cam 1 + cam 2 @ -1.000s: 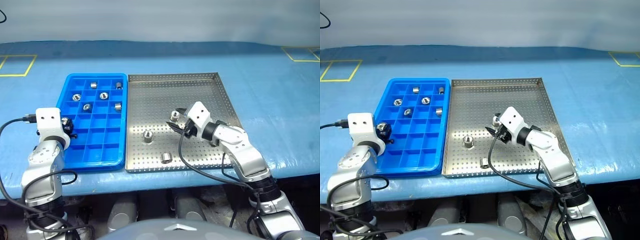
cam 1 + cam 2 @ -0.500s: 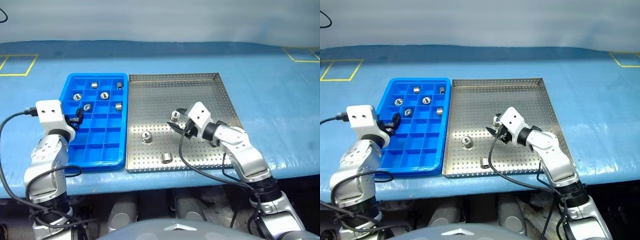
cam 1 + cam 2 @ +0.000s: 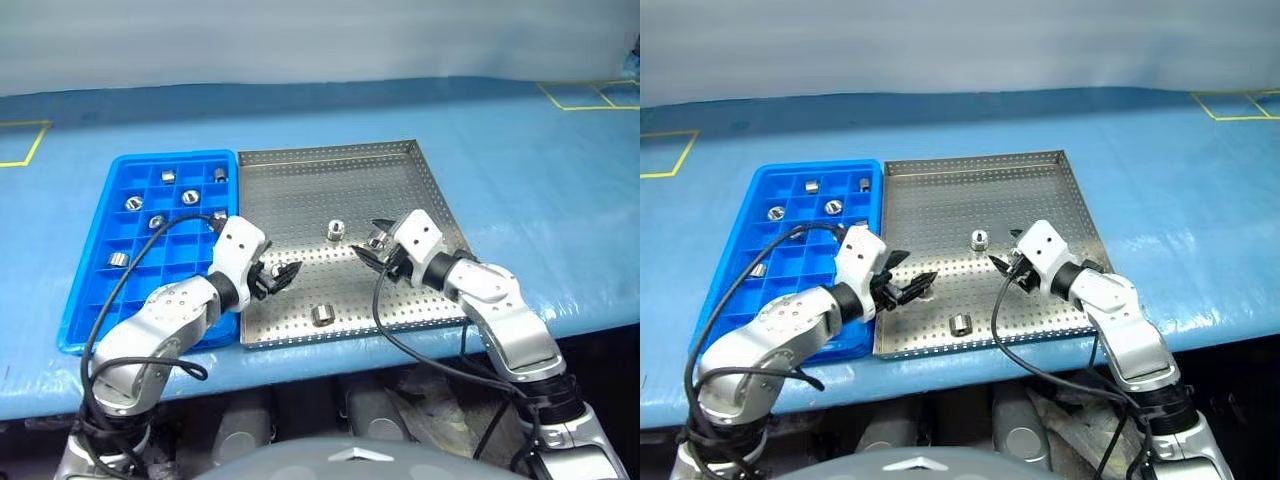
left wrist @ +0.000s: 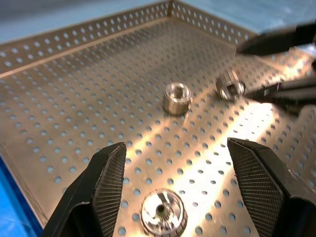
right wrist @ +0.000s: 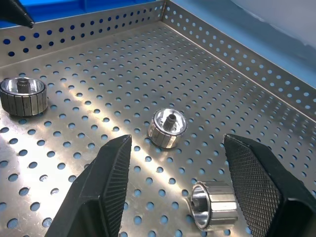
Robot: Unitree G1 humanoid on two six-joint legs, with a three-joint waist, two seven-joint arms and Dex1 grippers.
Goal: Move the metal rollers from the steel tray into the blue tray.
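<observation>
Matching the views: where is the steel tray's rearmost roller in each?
Left eye: roller mid-tray, farthest back of three.
Right eye: same spot.
Left wrist: centre, beyond the near roller.
Right wrist: centre, ahead of the fingers.
Shared landmark: the steel tray, perforated floor and rim.

Blue tray (image 3: 90, 300); silver perforated steel tray (image 3: 300, 190)

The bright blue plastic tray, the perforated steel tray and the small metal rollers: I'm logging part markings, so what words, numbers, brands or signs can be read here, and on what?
None: no readable text in any view.
The bright blue plastic tray: no label or number.
The perforated steel tray: only holes, no stamp.
The small metal rollers: ribbed sides, no engraving visible.
Yellow tape outlines on the table: lines, not characters.
</observation>
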